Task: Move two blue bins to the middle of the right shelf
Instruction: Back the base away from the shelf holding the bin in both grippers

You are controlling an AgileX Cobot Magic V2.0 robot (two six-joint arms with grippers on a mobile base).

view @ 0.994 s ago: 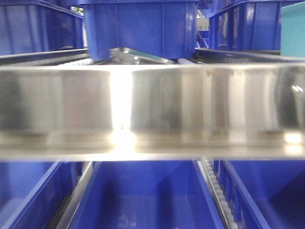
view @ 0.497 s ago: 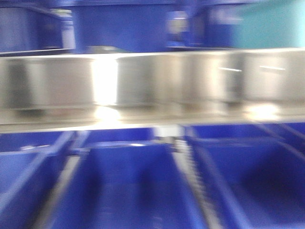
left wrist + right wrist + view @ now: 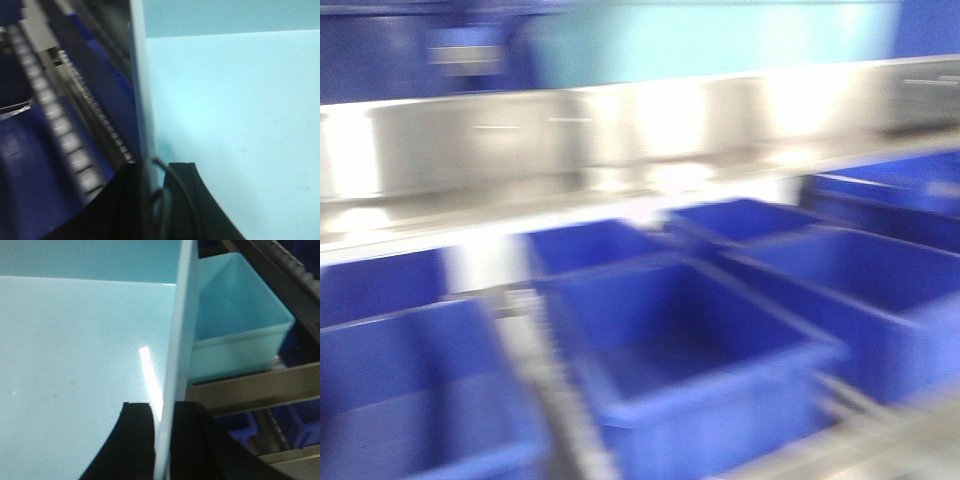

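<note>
**A:** What is the front view showing?

**B:** Everything is blurring. A pale blue bin [image 3: 710,40] is filling the top centre, above a steel shelf rail [image 3: 520,140] that is crossing the frame. Dark blue crates [image 3: 690,340] are sitting open below.

**A:** And the left wrist view?

**B:** The left hand [image 3: 152,175], at bottom centre, is clamping the bin's upright wall, with one black finger inside and one outside. A roller track [image 3: 60,125] is running down the left of the frame.

**A:** The right wrist view?

**B:** The right hand [image 3: 162,412], at bottom centre, is pinching another wall the same way. Gripping two sides is probably keeping so wide a bin level. A second pale blue bin [image 3: 235,330] is resting on a shelf [image 3: 250,385] at upper right. I am judging that one as possibly placed already, with the held one still to be set down.
</note>
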